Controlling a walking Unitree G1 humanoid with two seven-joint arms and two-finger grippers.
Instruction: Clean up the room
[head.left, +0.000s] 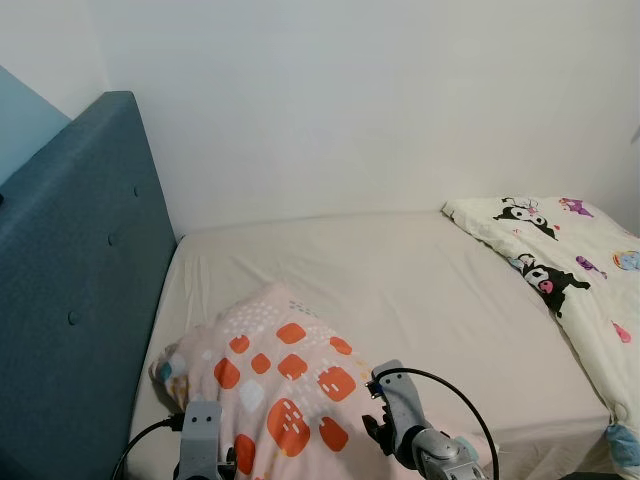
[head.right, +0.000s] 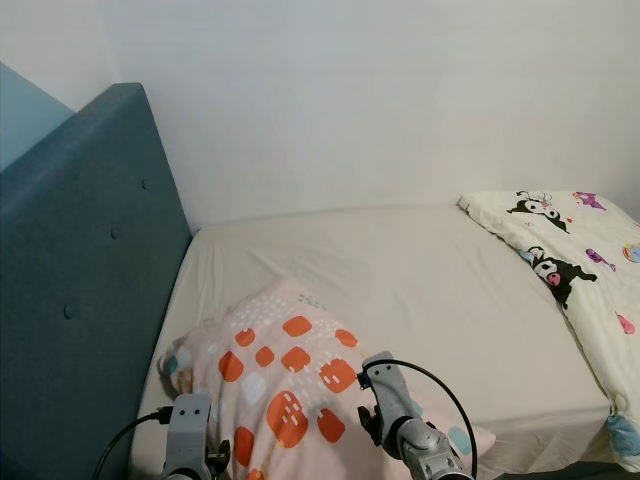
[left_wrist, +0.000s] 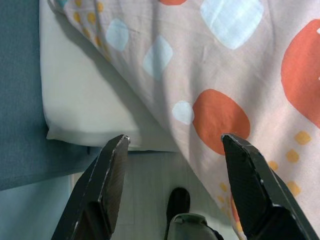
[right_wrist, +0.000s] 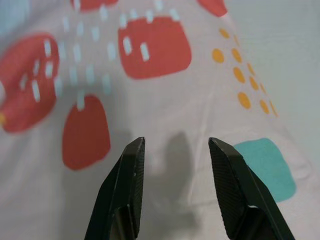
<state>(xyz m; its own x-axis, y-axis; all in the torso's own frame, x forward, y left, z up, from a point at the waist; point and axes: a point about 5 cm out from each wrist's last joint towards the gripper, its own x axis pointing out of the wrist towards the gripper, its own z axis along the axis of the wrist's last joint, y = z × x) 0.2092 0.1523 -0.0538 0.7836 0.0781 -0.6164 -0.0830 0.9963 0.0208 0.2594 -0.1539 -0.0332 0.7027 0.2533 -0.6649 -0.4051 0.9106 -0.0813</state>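
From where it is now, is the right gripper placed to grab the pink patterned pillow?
Probably yes. The right gripper hangs open just above the pink patterned pillow, fabric showing between its fingers with nothing between them and the pillow. The left gripper is open over the pillow's edge, near the mattress corner.

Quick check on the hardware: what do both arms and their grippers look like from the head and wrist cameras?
Both arms are silver-grey metal with boxy wrist housings and a black cable looping off each. The left gripper has two long black fingers, flat and tapering to blunt tips, with a glossy sheen. The right gripper matches: two black, wedge-shaped fingers. No markings are visible.
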